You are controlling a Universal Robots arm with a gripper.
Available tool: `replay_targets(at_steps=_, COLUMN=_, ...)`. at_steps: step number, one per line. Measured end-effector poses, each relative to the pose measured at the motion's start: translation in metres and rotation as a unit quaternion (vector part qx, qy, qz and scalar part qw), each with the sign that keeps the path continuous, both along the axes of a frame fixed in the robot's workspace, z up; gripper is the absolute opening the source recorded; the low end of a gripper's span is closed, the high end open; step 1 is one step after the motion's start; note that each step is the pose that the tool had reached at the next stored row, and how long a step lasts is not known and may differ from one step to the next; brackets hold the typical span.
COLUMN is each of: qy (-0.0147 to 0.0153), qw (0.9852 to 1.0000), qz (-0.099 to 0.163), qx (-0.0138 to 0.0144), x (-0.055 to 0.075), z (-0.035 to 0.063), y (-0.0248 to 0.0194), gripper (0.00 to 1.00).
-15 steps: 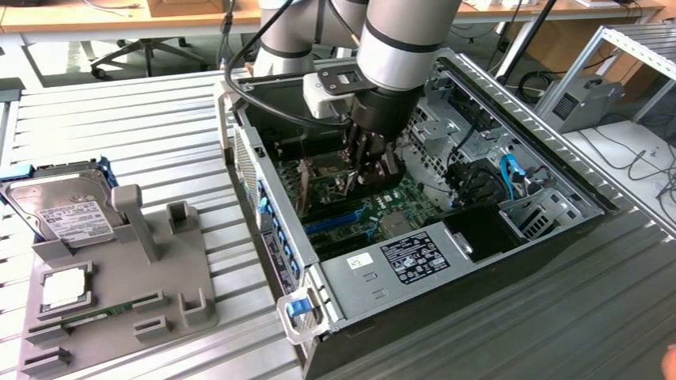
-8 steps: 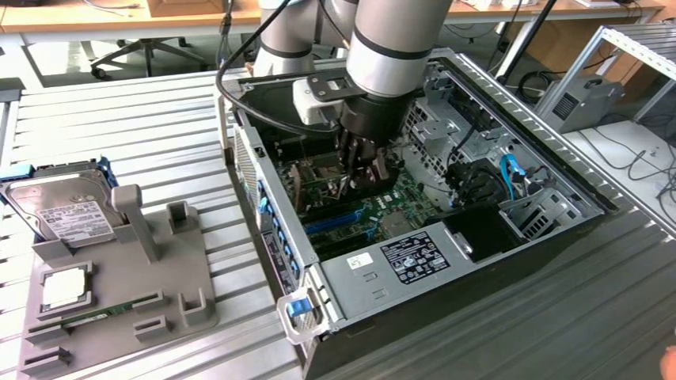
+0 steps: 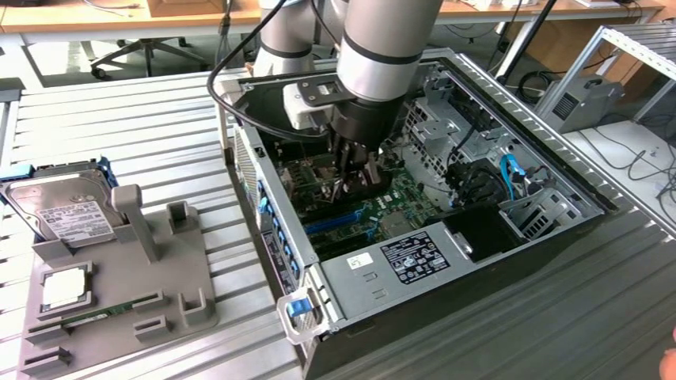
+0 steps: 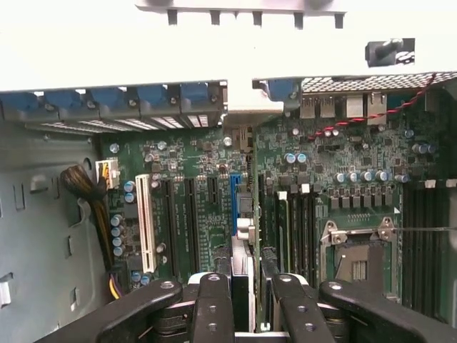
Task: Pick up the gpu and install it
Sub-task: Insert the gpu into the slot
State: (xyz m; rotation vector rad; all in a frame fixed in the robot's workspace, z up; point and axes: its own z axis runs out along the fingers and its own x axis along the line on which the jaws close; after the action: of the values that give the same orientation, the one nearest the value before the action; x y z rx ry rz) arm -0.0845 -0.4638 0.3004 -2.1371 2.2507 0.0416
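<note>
One gripper [image 4: 243, 296], we see fingers [image 4: 213, 307] clamped on gpu [image 4: 243, 268], card edge-on over the blue slot [image 4: 234, 196] of motherboard [image 4: 200, 179] inside PC case [image 3: 549, 170].

The arm [image 3: 370, 47] reaches down into the open PC case [image 3: 591, 190], which lies on its side on a slatted metal table [image 3: 127, 119]. The gripper [image 3: 354, 178] is inside the case, just above the motherboard [image 3: 385, 207], with a thin dark card, the gpu [image 3: 362, 184], upright between its fingers and its lower edge at the board's slots. A labelled power supply [image 3: 407, 260] occupies the case's near corner. Blue cables [image 3: 510, 176] run at the drive bays toward the exterior view's right. On the exterior view's left sits a grey fixture [image 3: 158, 277] carrying a hard drive [image 3: 66, 212], a CPU [image 3: 63, 288] and a memory stick [image 3: 100, 317].
</note>
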Motion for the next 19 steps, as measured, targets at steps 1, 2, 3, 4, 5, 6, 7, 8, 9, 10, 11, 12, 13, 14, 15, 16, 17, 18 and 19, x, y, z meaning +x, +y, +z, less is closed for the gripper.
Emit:
replay_targets(at_steps=1, qy=-0.0001, qw=1.0, qz=0.0, qx=-0.0003, x=-0.0007, z=-0.0002, y=0.0, gripper=0.27)
replay_targets(at_steps=2, qy=-0.0001, qw=1.0, qz=0.0, qx=-0.0006, x=-0.0013, z=-0.0005, y=0.0, gripper=0.27)
replay_targets(at_steps=3, qy=-0.0002, qw=1.0, qz=0.0, qx=-0.0009, x=-0.0019, z=-0.0007, y=0.0, gripper=0.27)
replay_targets(at_steps=4, qy=-0.0002, qw=1.0, qz=0.0, qx=-0.0013, x=-0.0024, z=-0.0014, y=0.0, gripper=0.27)
replay_targets(at_steps=5, qy=-0.0004, qw=1.0, qz=0.0, qx=-0.0013, x=-0.0024, z=-0.0022, y=0.0, gripper=0.27)
replay_targets(at_steps=6, qy=-0.0004, qw=1.0, qz=0.0, qx=-0.0013, x=-0.0025, z=-0.0027, y=-0.0001, gripper=0.27)
replay_targets(at_steps=7, qy=-0.0004, qw=1.0, qz=0.0, qx=-0.0014, x=-0.0026, z=-0.0031, y=-0.0002, gripper=0.27)
replay_targets(at_steps=8, qy=-0.0005, qw=1.0, qz=0.0, qx=-0.0014, x=-0.0026, z=-0.0035, y=-0.0005, gripper=0.27)
replay_targets(at_steps=9, qy=-0.0006, qw=1.0, qz=0.0, qx=-0.0014, x=-0.0026, z=-0.0038, y=-0.001, gripper=0.27)
replay_targets(at_steps=10, qy=-0.001, qw=1.0, qz=0.0, qx=-0.0013, x=-0.0026, z=-0.0041, y=-0.0016, gripper=0.27)
replay_targets(at_steps=11, qy=-0.0013, qw=1.0, qz=0.0, qx=-0.0014, x=-0.0025, z=-0.0042, y=-0.0024, gripper=0.27)
replay_targets(at_steps=12, qy=-0.0019, qw=1.0, qz=0.0, qx=-0.0014, x=-0.0025, z=-0.0043, y=-0.0037, gripper=0.27)
replay_targets(at_steps=13, qy=-0.0022, qw=1.0, qz=0.0, qx=-0.0014, x=-0.0026, z=-0.0043, y=-0.0046, gripper=0.27)
replay_targets(at_steps=14, qy=-0.0026, qw=1.0, qz=-0.001, qx=-0.0014, x=-0.0025, z=-0.0043, y=-0.0056, gripper=0.27)
replay_targets(at_steps=15, qy=-0.0032, qw=1.0, qz=-0.001, qx=-0.0014, x=-0.0025, z=-0.0045, y=-0.0065, gripper=0.27)
replay_targets(at_steps=16, qy=-0.0039, qw=1.0, qz=-0.001, qx=-0.0014, x=-0.0023, z=-0.005, y=-0.0073, gripper=0.27)
replay_targets(at_steps=17, qy=-0.0046, qw=1.0, qz=0.0, qx=-0.0013, x=-0.0018, z=-0.0058, y=-0.0079, gripper=0.27)
replay_targets(at_steps=18, qy=-0.0052, qw=1.0, qz=-0.001, qx=-0.0012, x=-0.0008, z=-0.0069, y=-0.0086, gripper=0.27)
replay_targets(at_steps=19, qy=-0.0054, qw=1.0, qz=0.0, qx=-0.0013, x=0.0003, z=-0.0077, y=-0.0089, gripper=0.27)
